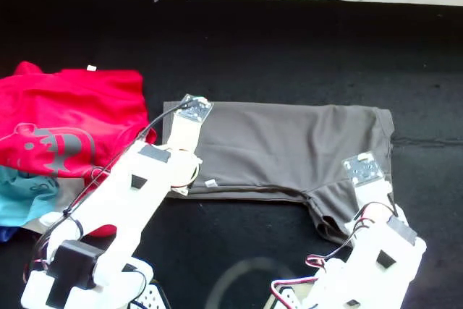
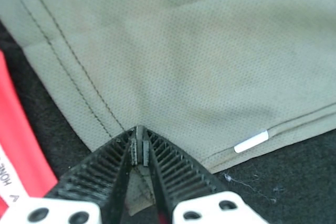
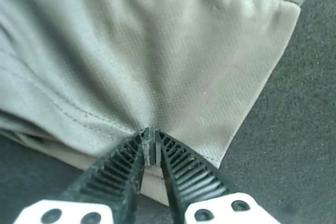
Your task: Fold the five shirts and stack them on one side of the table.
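- Grey shirt (image 1: 289, 150): olive-grey mesh, folded into a wide band, with dark-stitched hems and a small white tag (image 2: 251, 141).
- Left gripper (image 2: 140, 148) and right gripper (image 3: 152, 148) are each clamped on its fabric.

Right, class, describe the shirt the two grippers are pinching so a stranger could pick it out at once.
Start at the black table; in its middle lies the grey shirt, folded into a long band. Unlike the red shirt piled beside it, it is plain grey, pinched by the left gripper and right gripper.
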Controlling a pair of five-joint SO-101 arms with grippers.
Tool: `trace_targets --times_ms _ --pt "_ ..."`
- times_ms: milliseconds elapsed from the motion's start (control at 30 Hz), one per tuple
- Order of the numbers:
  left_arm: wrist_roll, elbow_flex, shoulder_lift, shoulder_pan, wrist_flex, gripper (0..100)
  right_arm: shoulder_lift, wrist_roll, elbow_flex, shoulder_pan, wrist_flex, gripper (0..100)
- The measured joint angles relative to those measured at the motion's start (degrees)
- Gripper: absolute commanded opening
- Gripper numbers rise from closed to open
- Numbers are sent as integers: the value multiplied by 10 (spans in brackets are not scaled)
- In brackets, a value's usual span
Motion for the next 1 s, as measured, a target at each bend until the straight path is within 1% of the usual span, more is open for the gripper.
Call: trace_targets --times_ms 133,300,467,600,667,700,800,833,900,1000 --pt "0 0 -1 0 -2 8 -2 11 0 25 0 6" --pt "0 0 -1 0 -2 8 -4 31 0 33 8 6" --pt "0 0 -1 0 -2 8 -33 41 -18 34 88 6" --pt "0 0 -1 0 -2 8 -99 42 -53 35 150 10" --pt "0 0 -1 0 -2 8 -142 42 -63 35 164 43" --pt "0 0 -1 0 -2 8 -164 42 -63 35 168 87" --pt "0 0 -1 0 -2 8 -225 46 -63 35 173 259" --pt "0 0 -1 0 -2 8 -244 46 -58 35 175 287" --pt "1 1 -1 0 -2 8 -274 54 -36 35 175 275" --pt "1 2 -1 0 -2 8 -313 133 7 35 178 238"
